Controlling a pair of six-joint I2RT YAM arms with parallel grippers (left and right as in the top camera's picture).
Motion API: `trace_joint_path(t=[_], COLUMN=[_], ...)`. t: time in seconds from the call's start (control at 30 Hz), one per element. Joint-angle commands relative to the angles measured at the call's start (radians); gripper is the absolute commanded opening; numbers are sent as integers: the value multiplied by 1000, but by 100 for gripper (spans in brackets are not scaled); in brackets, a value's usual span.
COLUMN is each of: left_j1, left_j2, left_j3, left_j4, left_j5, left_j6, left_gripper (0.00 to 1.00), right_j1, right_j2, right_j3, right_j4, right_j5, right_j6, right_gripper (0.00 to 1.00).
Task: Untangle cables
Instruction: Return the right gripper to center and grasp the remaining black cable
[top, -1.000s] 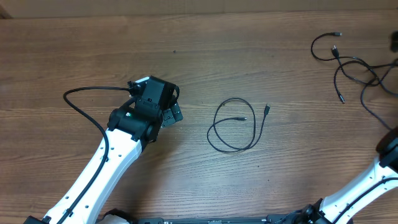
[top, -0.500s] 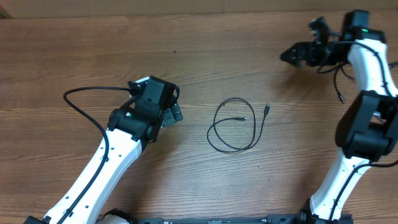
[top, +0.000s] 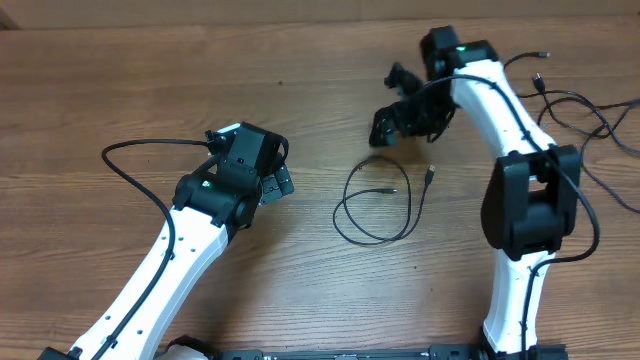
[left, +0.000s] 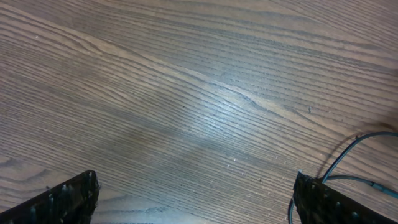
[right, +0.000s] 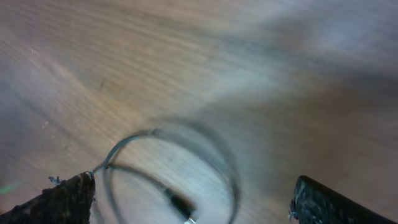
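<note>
**Ana:** What has changed in the overhead view?

**Ben:** The right arm has swung from the upper right corner to the upper middle of the frame. The right gripper (top: 388, 102) now hangs just above the coiled cable (top: 370, 194), its jaws spread wide and empty. The left arm has not moved. The left gripper (top: 285, 168) sits left of centre, also spread wide and holding nothing.

**Ana:** Where are the cables?

**Ben:** One thin black cable lies alone in a loose loop at the centre of the wooden table (top: 120, 80). Its outer plug end (top: 430, 174) points away at the loop's upper right, and the other end lies inside the loop. The tangled bunch (top: 575, 97) lies in the upper right corner, partly behind the right arm. The right wrist view is blurred, but it shows the loop low in the frame, between the two fingertips.

**Ana:** How should this step be done well?

**Ben:** This looks like an approach to the single loop. The cord is far thinner than the fingers and lies flat on the wood. So the gripper should probably come straight down astride one strand, near the outer plug end and away from any crossing. It should close fully and then lift slowly, so the loop opens rather than tightens. The left gripper could pin the opposite side.
</note>
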Motion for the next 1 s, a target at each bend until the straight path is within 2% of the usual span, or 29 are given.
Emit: trace_joint_path(t=[0.0,0.07,0.13,0.33,0.43,0.53,0.8,0.9,0.97], left_j1=[4,4,4,4,4,4,4,4,4], left_j2=[0,0,0,0,0,0,0,0,0], left_j3=[18,18,18,18,18,18,18,18,18], left_j4=[1,1,1,1,1,1,1,1,1], left_j5=[-14,-13,-14,-14,-14,-14,-14,-13,-14], left_j6=[-14,-14,-14,-14,-14,-14,-14,-14,-14], left_gripper=[100,100,100,100,99,100,100,100,100], right_j1=[88,121,163,213,214,218,242,251,261], right_j2=[-43,-43,-43,-43,-43,-43,-43,-43,-43], right_j3=[-2,-3,-3,-3,-5,-25,-158,-196,-207], right_j4=[-28,-45,-68,-1,10,14,168,207,232], right_j5=[134,211,202,140,5,4,169,193,212], right_j6=[106,213,381,635,659,676,988,1022,1023], right_gripper=[100,100,100,100,100,100,100,99,91])
